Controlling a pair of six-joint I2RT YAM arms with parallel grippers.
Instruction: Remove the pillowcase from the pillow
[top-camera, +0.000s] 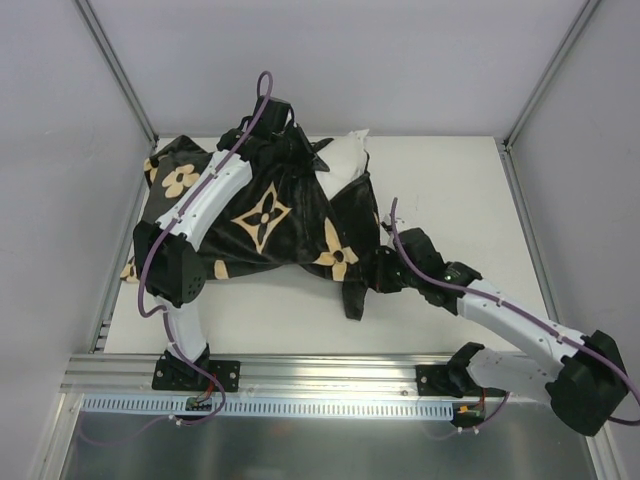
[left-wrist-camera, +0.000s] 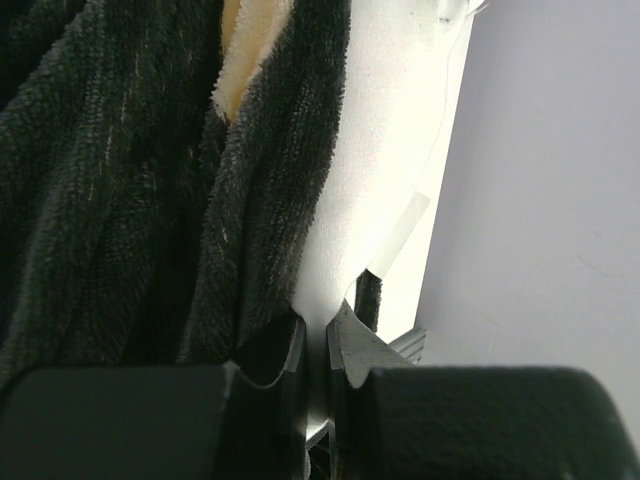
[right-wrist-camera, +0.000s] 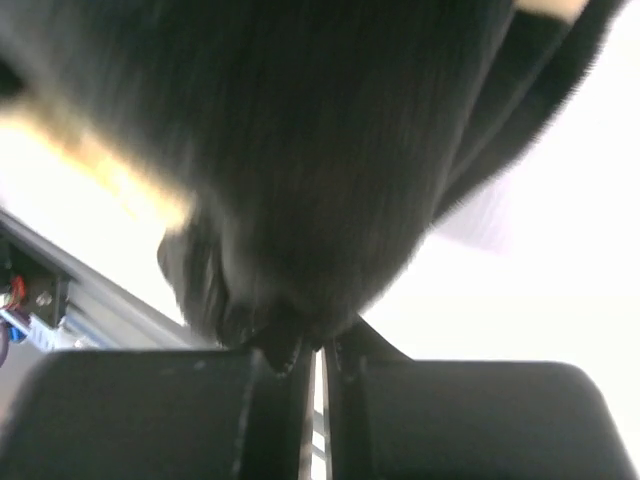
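Currently, my left hand (left-wrist-camera: 320, 320) pinched tight on the far end of the white pillow (top-camera: 345, 155), my right hand (right-wrist-camera: 315, 345) clamped on the black pillowcase (top-camera: 290, 215) edge, worktop (top-camera: 440, 200) beneath.

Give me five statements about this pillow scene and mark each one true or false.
1. The pillow is fully out of the pillowcase. False: only a white corner shows at the far right, and the case covers the rest.
2. The right gripper has its fingers shut on the pillowcase's black fabric. True.
3. The pillowcase is plain black. False: it carries tan flower and diamond-star prints.
4. The left gripper is at the far side of the pillowcase, reached across it. True.
5. The left gripper stands wide open. False: its fingers are almost together, with white cloth running between them.
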